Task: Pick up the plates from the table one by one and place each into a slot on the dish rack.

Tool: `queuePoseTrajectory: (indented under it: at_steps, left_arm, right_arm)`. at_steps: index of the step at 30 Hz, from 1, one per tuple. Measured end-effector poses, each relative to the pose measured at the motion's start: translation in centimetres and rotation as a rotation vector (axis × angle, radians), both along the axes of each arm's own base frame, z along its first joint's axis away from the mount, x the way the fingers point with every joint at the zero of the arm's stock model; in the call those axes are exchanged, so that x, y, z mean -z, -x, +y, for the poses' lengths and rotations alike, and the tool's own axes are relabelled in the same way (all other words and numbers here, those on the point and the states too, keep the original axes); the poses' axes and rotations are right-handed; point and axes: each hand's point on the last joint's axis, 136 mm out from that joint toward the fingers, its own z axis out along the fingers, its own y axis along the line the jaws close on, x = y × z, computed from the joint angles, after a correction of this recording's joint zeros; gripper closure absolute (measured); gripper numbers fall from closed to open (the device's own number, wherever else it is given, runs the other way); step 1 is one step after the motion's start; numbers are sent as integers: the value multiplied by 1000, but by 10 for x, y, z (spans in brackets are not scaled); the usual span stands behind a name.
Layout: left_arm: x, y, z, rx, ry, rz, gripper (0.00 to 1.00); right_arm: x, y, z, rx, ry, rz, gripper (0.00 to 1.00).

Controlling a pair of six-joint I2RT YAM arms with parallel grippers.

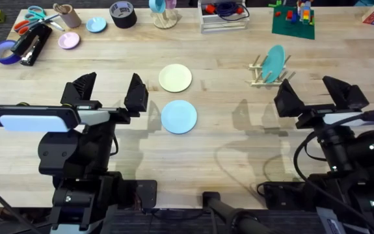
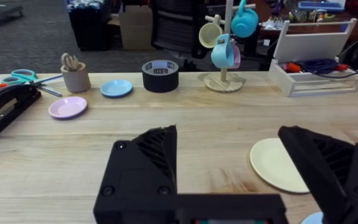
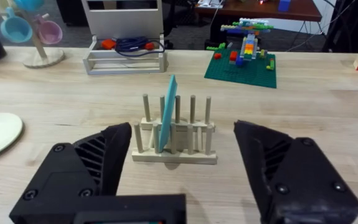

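Both plates lie flat mid-counter, the cream-yellow plate (image 1: 175,78) just beyond the sky-blue plate (image 1: 179,117), apart. The dish rack (image 1: 269,73) stands to the right, a teal plate (image 1: 275,62) already upright in one slot. The left tool (image 1: 106,92) hangs wide and empty just left of the plates; the right tool (image 1: 318,97), also wide, faces the rack. A flat plate probably needs a pinch at its rim, then tilting upright over a free slot.

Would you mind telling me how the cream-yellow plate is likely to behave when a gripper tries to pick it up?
The cream-yellow plate lies flat on the table, so its low rim probably offers little purchase and it may slide when nudged. It looks thin and smooth, so likely light, stiff and somewhat slippery.
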Motion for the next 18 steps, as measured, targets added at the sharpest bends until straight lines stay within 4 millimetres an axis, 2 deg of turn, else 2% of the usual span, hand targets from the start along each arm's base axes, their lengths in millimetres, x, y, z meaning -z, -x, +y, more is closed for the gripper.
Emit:
queuePoseTrajectory:
  at_steps: [18]
  left_arm:
    - [0, 0, 0, 0, 0, 2, 9]
  right_arm:
    - [2, 0, 0, -1, 0, 9, 8]
